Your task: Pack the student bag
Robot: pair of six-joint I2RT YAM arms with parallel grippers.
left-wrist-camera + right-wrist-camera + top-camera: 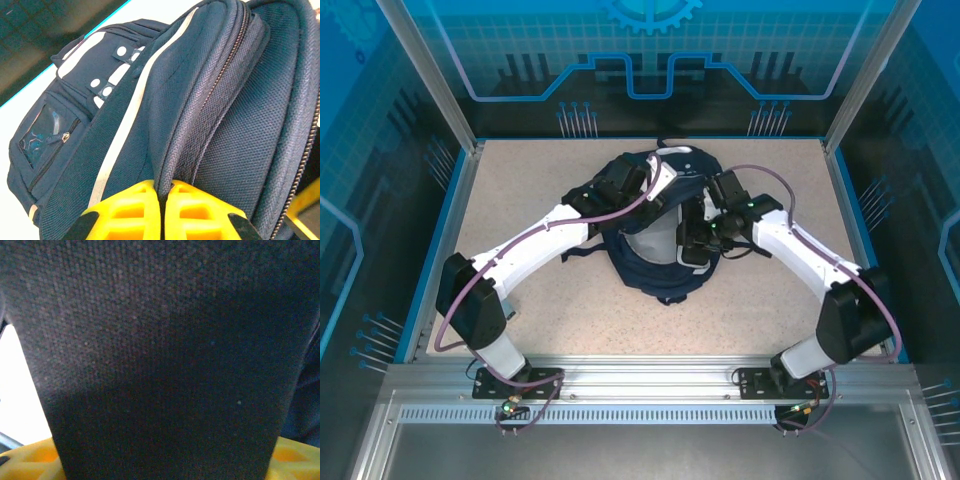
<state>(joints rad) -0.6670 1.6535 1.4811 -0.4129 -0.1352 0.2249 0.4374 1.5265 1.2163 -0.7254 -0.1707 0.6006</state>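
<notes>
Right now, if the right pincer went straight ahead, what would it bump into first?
A black fabric item: its dark woven cloth sits right between the yellow fingers of the right pincer, probably touching, though depth is unclear.

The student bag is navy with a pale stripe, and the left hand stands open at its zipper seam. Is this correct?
Not quite. The left hand is shut, pinching a fold of the student bag at that zipper seam; the left wrist view shows it. The navy colour and pale stripe are right.
</notes>
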